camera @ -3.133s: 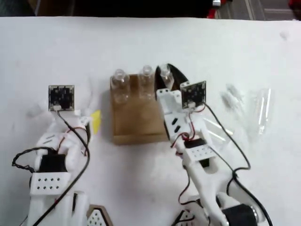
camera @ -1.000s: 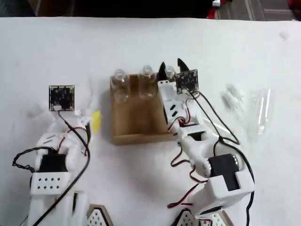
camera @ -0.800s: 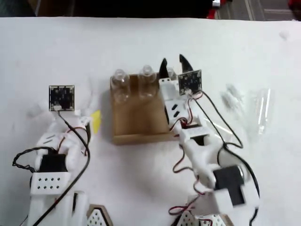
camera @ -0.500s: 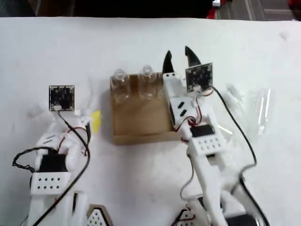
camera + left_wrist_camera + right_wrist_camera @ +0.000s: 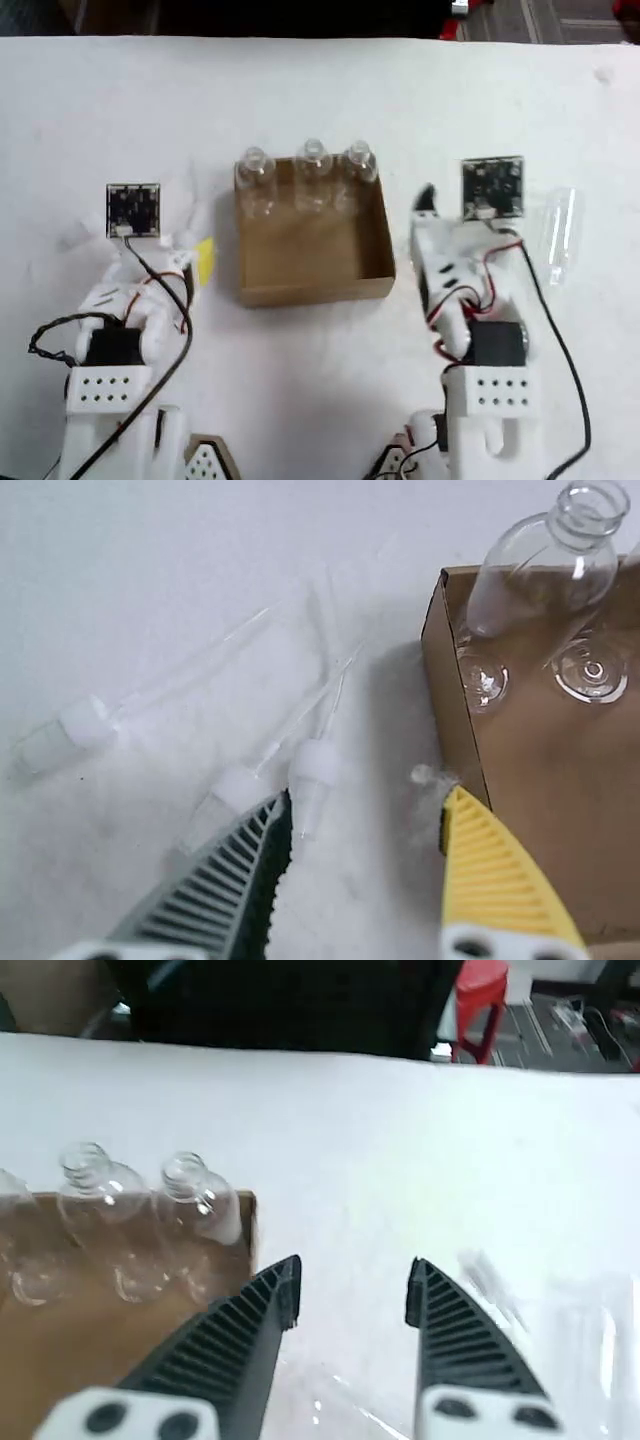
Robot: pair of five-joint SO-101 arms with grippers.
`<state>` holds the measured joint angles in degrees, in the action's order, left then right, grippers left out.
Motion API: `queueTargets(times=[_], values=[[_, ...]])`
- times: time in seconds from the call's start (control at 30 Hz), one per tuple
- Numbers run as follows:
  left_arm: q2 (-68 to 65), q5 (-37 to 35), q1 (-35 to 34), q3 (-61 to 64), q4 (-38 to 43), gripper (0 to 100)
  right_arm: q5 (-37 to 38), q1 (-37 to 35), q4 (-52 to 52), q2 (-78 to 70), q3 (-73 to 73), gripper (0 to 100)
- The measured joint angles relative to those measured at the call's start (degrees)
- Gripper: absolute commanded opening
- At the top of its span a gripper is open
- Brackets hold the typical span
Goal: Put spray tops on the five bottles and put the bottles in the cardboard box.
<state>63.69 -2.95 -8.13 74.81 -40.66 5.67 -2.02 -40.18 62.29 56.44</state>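
My left gripper (image 5: 365,805) stays parked, jaws apart over the loose spray tops (image 5: 310,770) beside the box (image 5: 315,291). The box holds three bottles (image 5: 312,165) in a row along its far wall, none capped. My right gripper (image 5: 350,1285) has backed away from it, jaws apart and empty, so the third bottle is delivered. Another bottle (image 5: 562,235) lies on the table far right

We find no writing, number, label or sign that we can read. The cardboard box (image 5: 315,265) shows us plain brown card, and the three bottles (image 5: 313,178) in it are bare clear plastic. The dark circuit board (image 5: 132,209) on each wrist carries marks too small for us to make out.
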Motion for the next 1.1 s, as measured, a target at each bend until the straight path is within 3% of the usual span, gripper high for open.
queueTargets(times=[0.17,0.4,0.47,0.7,0.93,1.1], values=[[0.0,0.0,0.0,0.0,0.1,23,4.6,7.8,-5.8,0.8,0.0,15.2],[0.0,0.0,0.0,0.0,0.1,23,30.4,10.9,-6.1,0.9,3.0,15.2],[0.0,0.0,0.0,0.0,0.1,23,33.4,10.4,-6.1,0.8,4.2,15.2],[0.0,0.0,0.0,0.0,0.3,23,34.8,5.8,-11.6,-1.1,2.9,15.2],[0.0,0.0,0.0,0.0,0.3,23,34.6,3.9,-20.1,-22.6,-11.1,15.2],[0.0,0.0,0.0,0.0,0.3,23,29.7,2.7,-22.9,-34.0,-20.7,15.2]])
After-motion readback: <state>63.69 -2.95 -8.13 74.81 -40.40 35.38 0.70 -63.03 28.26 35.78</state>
